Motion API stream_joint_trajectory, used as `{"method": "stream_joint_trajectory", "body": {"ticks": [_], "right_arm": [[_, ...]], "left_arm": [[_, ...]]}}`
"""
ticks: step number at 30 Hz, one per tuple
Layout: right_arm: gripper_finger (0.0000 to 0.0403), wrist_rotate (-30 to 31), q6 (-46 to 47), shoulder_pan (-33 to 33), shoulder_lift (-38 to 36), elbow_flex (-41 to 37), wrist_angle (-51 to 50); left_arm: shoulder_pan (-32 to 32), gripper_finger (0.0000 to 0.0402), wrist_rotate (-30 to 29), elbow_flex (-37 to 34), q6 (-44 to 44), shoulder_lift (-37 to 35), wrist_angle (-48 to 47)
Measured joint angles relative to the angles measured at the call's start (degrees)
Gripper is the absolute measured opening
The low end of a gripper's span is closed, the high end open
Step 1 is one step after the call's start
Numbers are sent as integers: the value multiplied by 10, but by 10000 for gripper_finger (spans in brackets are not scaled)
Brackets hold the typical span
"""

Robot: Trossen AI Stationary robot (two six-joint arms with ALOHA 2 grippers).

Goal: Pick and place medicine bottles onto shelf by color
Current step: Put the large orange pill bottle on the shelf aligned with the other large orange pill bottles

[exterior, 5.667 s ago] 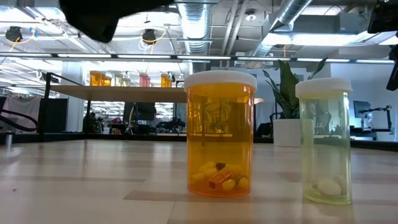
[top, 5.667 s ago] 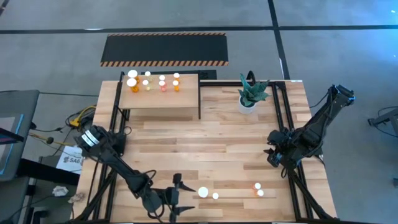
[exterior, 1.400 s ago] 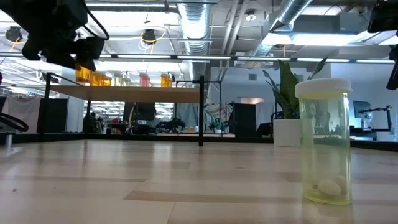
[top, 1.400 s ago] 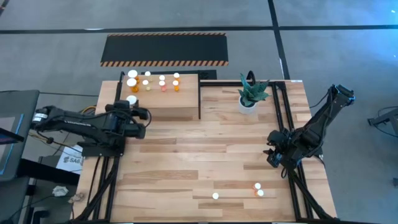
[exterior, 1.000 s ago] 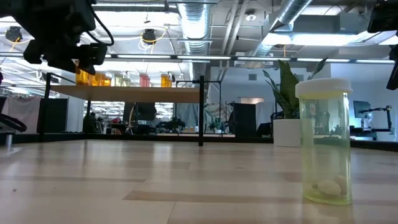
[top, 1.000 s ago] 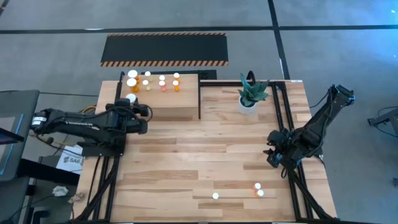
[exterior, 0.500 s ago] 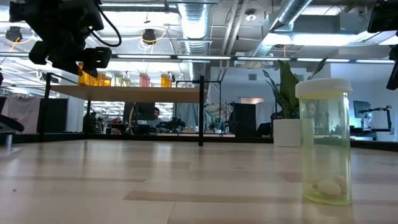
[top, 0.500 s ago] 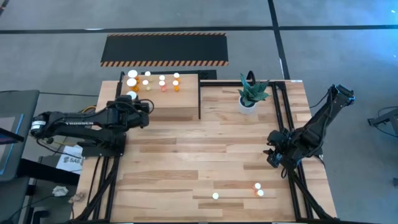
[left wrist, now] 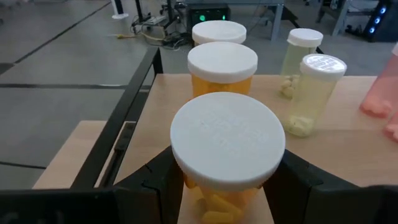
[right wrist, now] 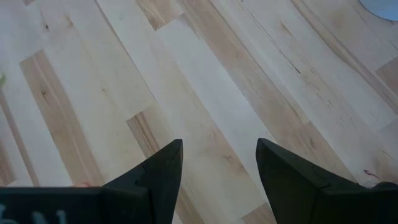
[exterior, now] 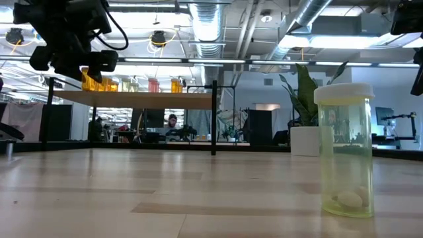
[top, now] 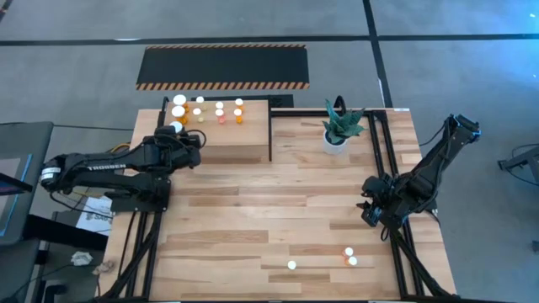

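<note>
My left gripper (top: 178, 135) is shut on a large orange medicine bottle with a white cap (left wrist: 228, 146), upright over the near left corner of the light-wood shelf (top: 227, 139). Behind it on the shelf stand two orange bottles (left wrist: 222, 62), then yellowish ones (left wrist: 314, 93) and pinkish ones (left wrist: 380, 93) toward the table's right edge. A yellowish bottle (top: 291, 265) and two reddish ones (top: 350, 257) stand on the table near its front edge. My right gripper (right wrist: 219, 162) hangs open over bare table at the right. My left gripper pinches the bottle's orange body (left wrist: 202, 202) just under the cap, one finger (left wrist: 155, 183) on each side. The fingers come at it from the table's near side, slanting a little down. The bottle stands upright; the cap hides whether its bottom touches the shelf.
A white pot with a green plant (top: 338, 126) stands at the back right. A black mat with orange-striped edges (top: 223, 66) lies on the floor beyond the table. In the low view the yellowish bottle (exterior: 345, 149) stands close to the camera.
My left gripper has carried the orange bottle, still upright, a long way toward the table's far edge, in over the shelf's near left corner. Its fingers have closed on it.
</note>
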Motion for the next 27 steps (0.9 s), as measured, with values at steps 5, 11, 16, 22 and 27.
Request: {"method": "stream_joint_trajectory", "body": {"ticks": [5,11,16,22,27], "right_arm": [[226,0,0,0,0,0,0],[226,0,0,0,0,0,0],[226,0,0,0,0,0,0],[226,0,0,0,0,0,0],[226,0,0,0,0,0,0]], "left_arm": [[2,160,2,0,4,0,0],[2,162,7,0,0,0,-2],[2,163,13,0,0,0,-5],[2,163,22,0,-1,0,-10],[2,164,22,-1,-2,0,-11]]}}
